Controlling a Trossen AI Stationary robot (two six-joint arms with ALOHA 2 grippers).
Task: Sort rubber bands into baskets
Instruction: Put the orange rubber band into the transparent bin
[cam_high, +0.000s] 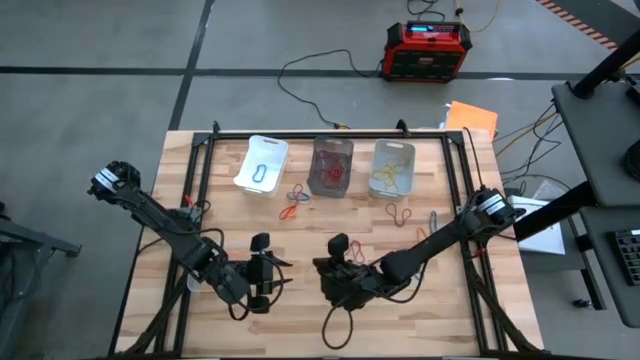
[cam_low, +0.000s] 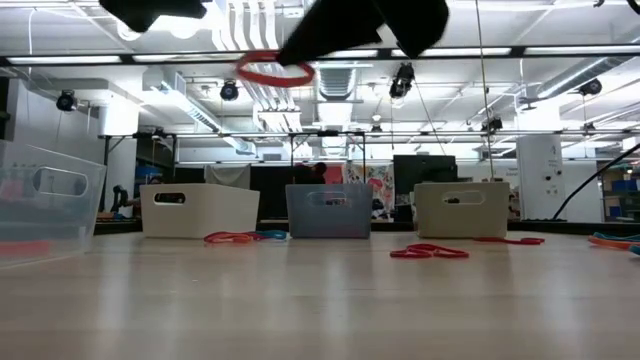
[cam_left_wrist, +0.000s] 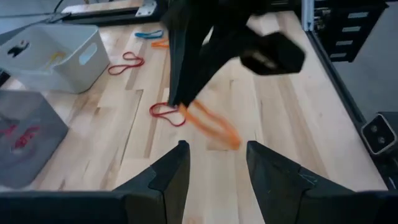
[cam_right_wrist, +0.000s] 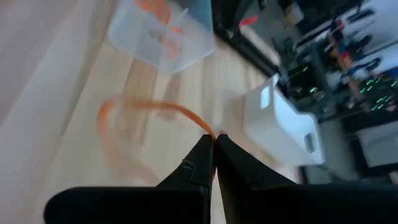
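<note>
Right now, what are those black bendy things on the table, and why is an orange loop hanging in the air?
Those are two robot arms with pinching grippers. One camera looks down from above, one sits at table height, and one rides on each wrist. The right gripper is pinched shut on an orange rubber band, lifted off the wooden table. The left gripper is open and holds nothing. More rubber bands lie loose on the table. At the far edge stand a white basket, a dark basket and another white basket, some with bands inside.
</note>
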